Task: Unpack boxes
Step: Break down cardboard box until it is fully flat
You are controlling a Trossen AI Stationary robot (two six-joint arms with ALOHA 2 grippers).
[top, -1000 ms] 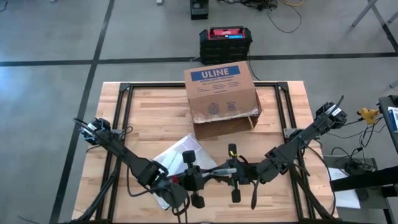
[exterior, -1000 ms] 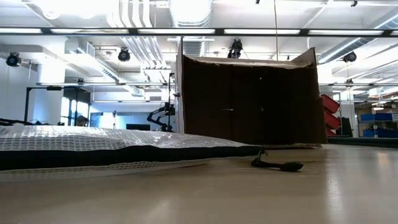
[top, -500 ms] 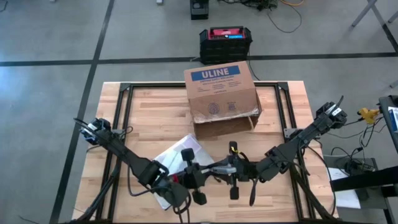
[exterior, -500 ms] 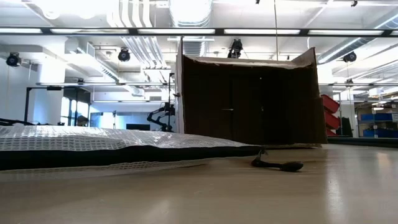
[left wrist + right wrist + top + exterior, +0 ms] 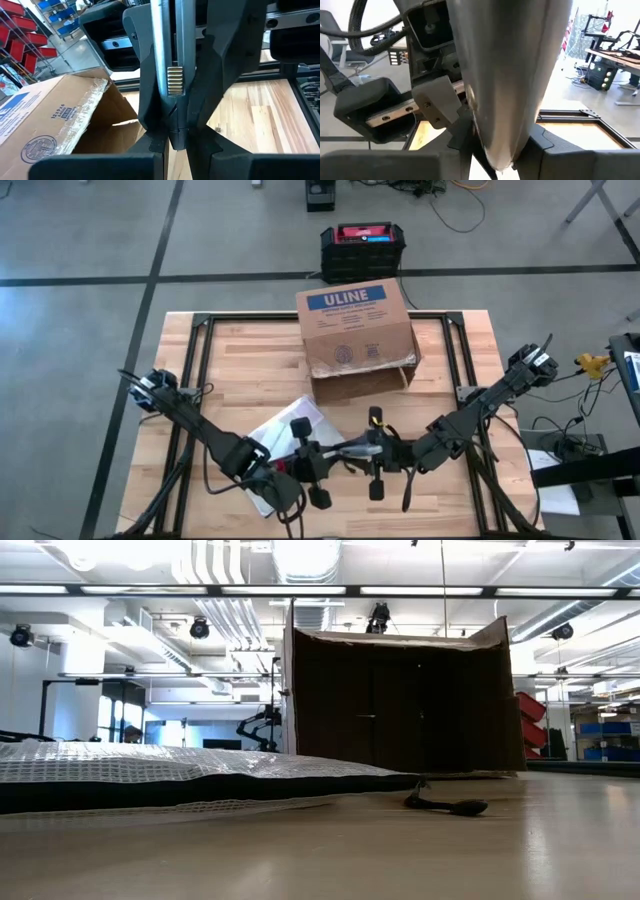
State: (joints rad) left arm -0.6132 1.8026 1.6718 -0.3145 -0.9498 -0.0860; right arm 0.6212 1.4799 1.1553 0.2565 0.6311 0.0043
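Corrugated cardboard box, flaps open, taped.

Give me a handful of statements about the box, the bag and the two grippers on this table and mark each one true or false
1. The brown corrugated cardboard box with the blue ULINE label lies on its side, its open end facing the arms. True.
2. The flat clear plastic bag is inside the box. False: it lies on the wooden table, in front of the box toward the left arm.
3. Both grippers meet on a slim silvery tool near the table's front edge. True: the left gripper and right gripper face each other there.
4. The left gripper is wide open. False: it is shut on the tool.
5. The black-and-red case sits on the table. False: it is on the floor beyond.
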